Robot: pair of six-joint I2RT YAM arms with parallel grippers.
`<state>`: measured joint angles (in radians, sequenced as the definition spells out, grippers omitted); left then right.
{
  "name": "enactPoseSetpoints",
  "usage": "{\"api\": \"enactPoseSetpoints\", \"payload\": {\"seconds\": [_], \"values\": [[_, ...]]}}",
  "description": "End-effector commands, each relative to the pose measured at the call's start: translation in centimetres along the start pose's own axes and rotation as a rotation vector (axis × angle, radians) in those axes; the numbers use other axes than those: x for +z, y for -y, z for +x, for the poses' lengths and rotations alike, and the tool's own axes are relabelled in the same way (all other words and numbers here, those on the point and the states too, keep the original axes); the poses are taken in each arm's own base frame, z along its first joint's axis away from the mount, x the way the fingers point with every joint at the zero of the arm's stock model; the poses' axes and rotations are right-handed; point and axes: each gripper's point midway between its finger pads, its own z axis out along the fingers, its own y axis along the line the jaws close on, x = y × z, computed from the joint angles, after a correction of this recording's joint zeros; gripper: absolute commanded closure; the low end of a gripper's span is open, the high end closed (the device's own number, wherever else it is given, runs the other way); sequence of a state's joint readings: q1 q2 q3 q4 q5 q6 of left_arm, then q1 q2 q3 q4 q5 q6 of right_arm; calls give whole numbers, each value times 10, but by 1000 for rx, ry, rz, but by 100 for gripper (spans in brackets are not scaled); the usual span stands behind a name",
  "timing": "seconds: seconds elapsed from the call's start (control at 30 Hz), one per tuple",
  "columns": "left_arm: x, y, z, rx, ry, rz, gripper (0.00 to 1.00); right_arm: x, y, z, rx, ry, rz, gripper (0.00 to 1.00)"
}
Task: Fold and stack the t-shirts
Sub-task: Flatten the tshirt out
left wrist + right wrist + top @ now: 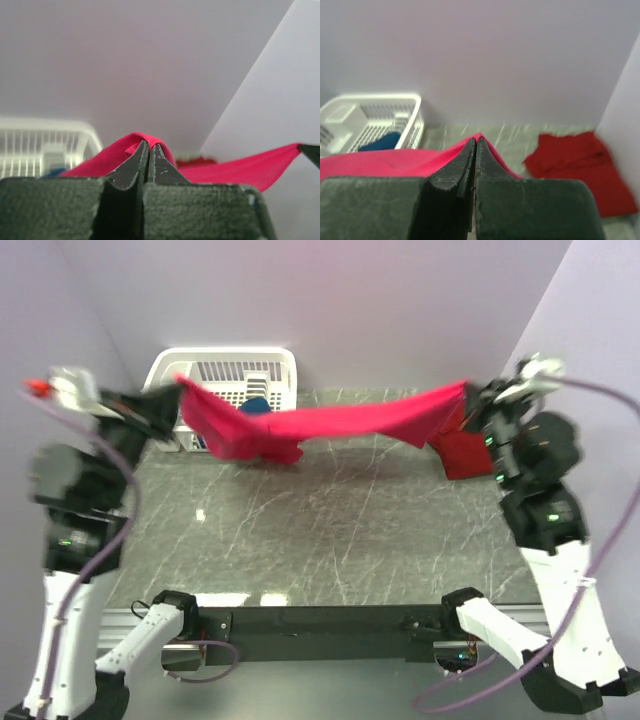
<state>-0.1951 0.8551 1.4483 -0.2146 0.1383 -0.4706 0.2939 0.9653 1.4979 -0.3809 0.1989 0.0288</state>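
1. Two arms are up off the tabletop. The left jaws are clenched on one edge of the magenta t-shirt, and the right jaws are clenched on the opposite edge.
2. The magenta t-shirt hangs between them as a band over the far half of the tabletop, with a bunch sagging near its left end. We cannot tell whether the sag touches the surface.
3. Step in hand, as we judge it: spreading the shirt before laying it down. To do it well, hold both grips level, tension evenly so the bunch opens, then lower onto the bare middle, hanging edge first, away from the other cloth.
4. The darker red t-shirt lies loosely folded on the tabletop at far right, just beside the right jaws.
5. The dark blue t-shirt sits in the white basket, far left.
6. Writing: none readable. We see no brand or label on cloth, basket or arms.
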Motion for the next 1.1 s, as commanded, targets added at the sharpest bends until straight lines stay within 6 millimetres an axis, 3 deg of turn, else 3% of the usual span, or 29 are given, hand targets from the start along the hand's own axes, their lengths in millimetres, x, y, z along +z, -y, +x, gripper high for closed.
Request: {"api": "enactPoseSetpoints", "payload": {"seconds": [0.0, 0.03, 0.07, 0.1, 0.13, 0.17, 0.2, 0.33, 0.57, 0.67, 0.87, 0.93, 1.03, 1.07], "values": [[-14, -35, 96, -134, -153, -58, 99, 10, -11, 118, 77, -233, -40, 100], [-22, -42, 115, -152, -191, -74, 99, 2, -13, 137, 118, -277, -42, 100], [-33, -58, 155, -178, -270, -116, 100, -2, -14, 158, 130, -325, -45, 100], [-45, -62, 168, -219, -295, -142, 99, -10, -15, 192, 140, -403, -53, 100], [-51, -66, 181, -240, -321, -158, 99, -17, -16, 204, 170, -437, -51, 100], [-61, -74, 208, -259, -378, -177, 100, -23, -17, 217, 178, -472, -50, 100], [-70, -75, 218, -270, -409, -186, 99, -30, -18, 236, 181, -519, -51, 100], [-100, -93, 257, -302, -526, -291, 99, -56, -17, 255, 205, -605, -34, 100], [-138, -93, 291, -362, -694, -348, 99, -95, -13, 284, 230, -762, 20, 100], [-148, -83, 291, -378, -737, -323, 99, -109, -13, 292, 222, -822, 36, 100], [-167, -66, 289, -403, -830, -285, 99, -137, -22, 287, 220, -868, 28, 100], [-181, -50, 291, -443, -908, -232, 92, -150, -21, 288, 218, -905, 51, 100], [-198, -33, 286, -459, -983, -174, 68, -167, -21, 289, 192, -943, 64, 100], [-197, -30, 277, -445, -970, -164, 62, -170, -21, 288, 205, -950, 75, 95]]}}
